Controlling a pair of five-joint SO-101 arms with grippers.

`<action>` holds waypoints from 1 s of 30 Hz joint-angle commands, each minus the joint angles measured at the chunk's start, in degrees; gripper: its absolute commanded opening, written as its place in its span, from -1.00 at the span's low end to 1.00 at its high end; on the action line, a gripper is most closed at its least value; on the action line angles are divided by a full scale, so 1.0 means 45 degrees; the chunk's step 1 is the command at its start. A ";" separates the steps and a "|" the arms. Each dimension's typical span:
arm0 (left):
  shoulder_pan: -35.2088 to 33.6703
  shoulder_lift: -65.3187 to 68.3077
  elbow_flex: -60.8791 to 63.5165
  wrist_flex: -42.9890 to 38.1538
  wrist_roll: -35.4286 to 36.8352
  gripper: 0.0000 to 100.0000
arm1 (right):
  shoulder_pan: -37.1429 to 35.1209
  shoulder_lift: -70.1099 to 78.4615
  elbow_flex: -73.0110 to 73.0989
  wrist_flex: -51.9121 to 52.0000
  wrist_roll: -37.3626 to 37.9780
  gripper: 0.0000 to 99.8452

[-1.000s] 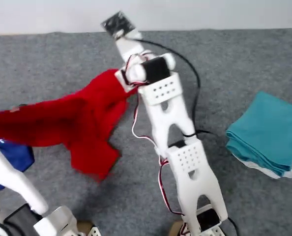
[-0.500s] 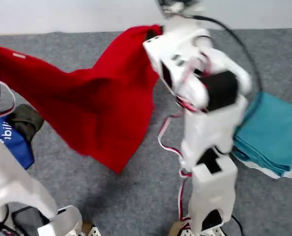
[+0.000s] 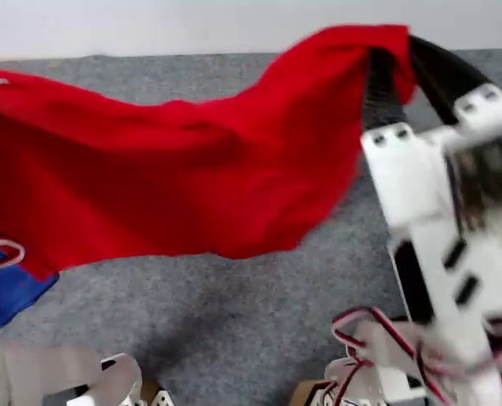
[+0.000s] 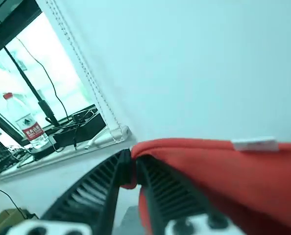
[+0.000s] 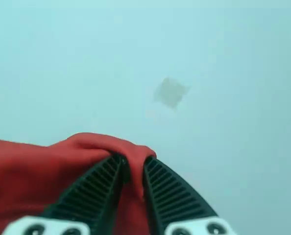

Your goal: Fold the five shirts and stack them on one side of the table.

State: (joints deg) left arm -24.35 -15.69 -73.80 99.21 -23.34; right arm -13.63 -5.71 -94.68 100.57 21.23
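A red shirt (image 3: 175, 178) hangs spread out high above the grey table (image 3: 234, 330), stretched between both arms. My right gripper (image 3: 395, 51) is shut on its upper right corner, near the camera; the right wrist view shows the black fingers (image 5: 99, 188) pinching a red fold (image 5: 111, 147). In the left wrist view my left gripper (image 4: 133, 169) is shut on the other corner of the red shirt (image 4: 224, 171), by its white neck label (image 4: 253, 144). A blue shirt (image 3: 10, 288) lies under the red one at the left edge.
The raised right arm (image 3: 454, 254) covers the right side of the table. The base of the left arm (image 3: 73, 376) stands at the front left. Bare grey table shows in the middle front. A window and a plastic bottle (image 4: 25, 122) lie behind the left gripper.
Both arms have lifted the red shirt much higher and pulled it wide apart. The right arm swung up and to the right, now hiding the teal folded stack.
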 commanded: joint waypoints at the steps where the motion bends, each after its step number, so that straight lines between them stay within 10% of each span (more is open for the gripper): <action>1: -0.0020 -0.0039 -0.0322 0.0313 -0.0567 -0.99 | 0.0440 -0.0947 -0.0274 0.0498 0.0352 -0.98; 10: 0.0039 -0.3341 0.2862 0.0313 -0.1661 -0.99 | 0.1201 -0.5324 0.5118 0.0498 0.0410 -0.98; 24: 0.0059 -1.2640 1.7807 0.0156 -0.5568 -0.99 | 0.1123 -0.9973 1.4339 0.0479 0.0313 -0.98; 30: 0.0039 -1.3578 2.3316 -0.3360 -0.5861 -0.99 | 0.0537 -1.0071 1.9184 -0.1788 0.0313 -0.98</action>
State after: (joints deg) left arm -24.35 -76.18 20.70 93.14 -49.10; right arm -10.29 -50.81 -18.46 98.11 22.55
